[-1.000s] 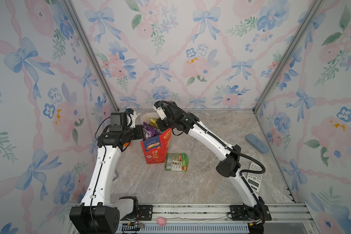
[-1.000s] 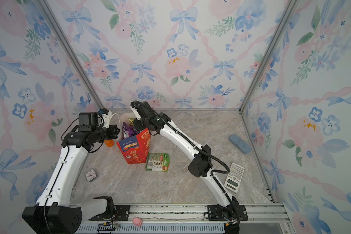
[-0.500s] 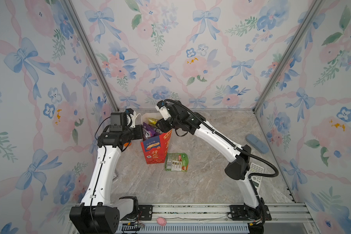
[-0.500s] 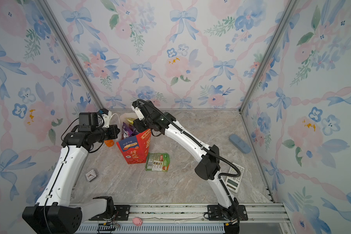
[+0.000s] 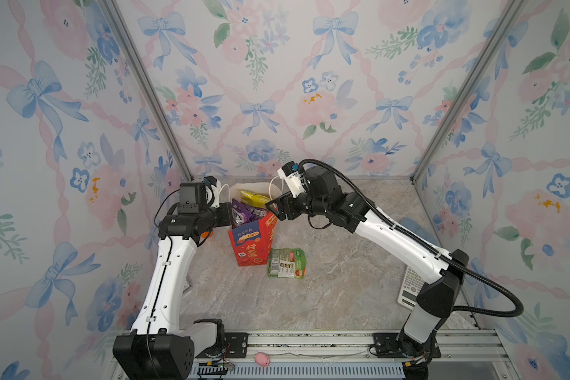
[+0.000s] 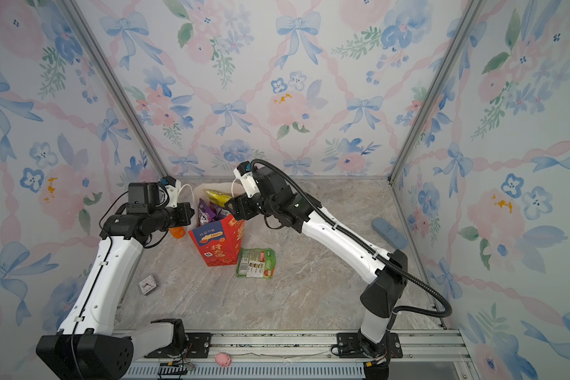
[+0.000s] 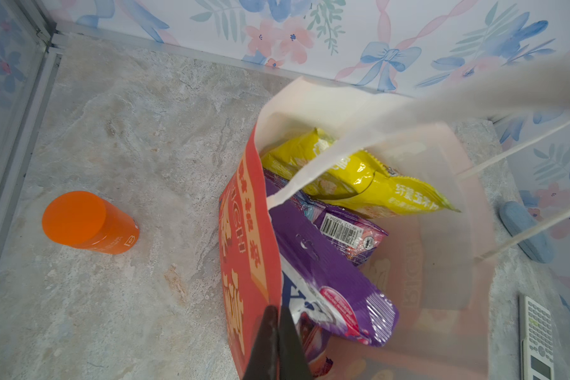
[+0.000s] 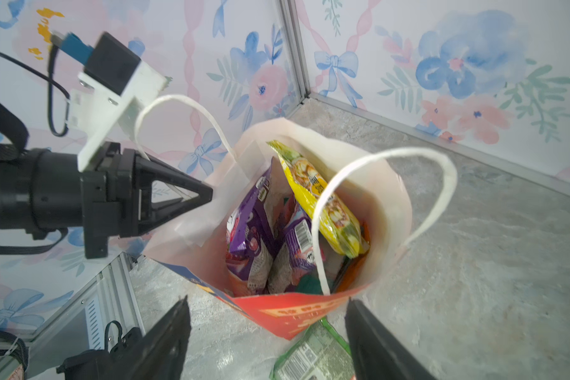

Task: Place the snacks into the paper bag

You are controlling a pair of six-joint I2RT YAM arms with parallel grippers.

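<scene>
Right end effector [image 8: 267,300] spread by paper bag [image 5: 249,245]; green packet [image 5: 286,263] alongside.

R jaws opened & backed off bag [image 5: 251,245]; yellow pkt [image 5: 255,197] now inside.

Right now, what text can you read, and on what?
"100%": blue panel of the red paper bag.
Yellow Chinese characters on the bag: too blurred to read.
Barcode digits on the purple snack packet: blurred.
Chinese print on the yellow snack packet: unreadable.
Label on the green snack packet: too small.
</scene>
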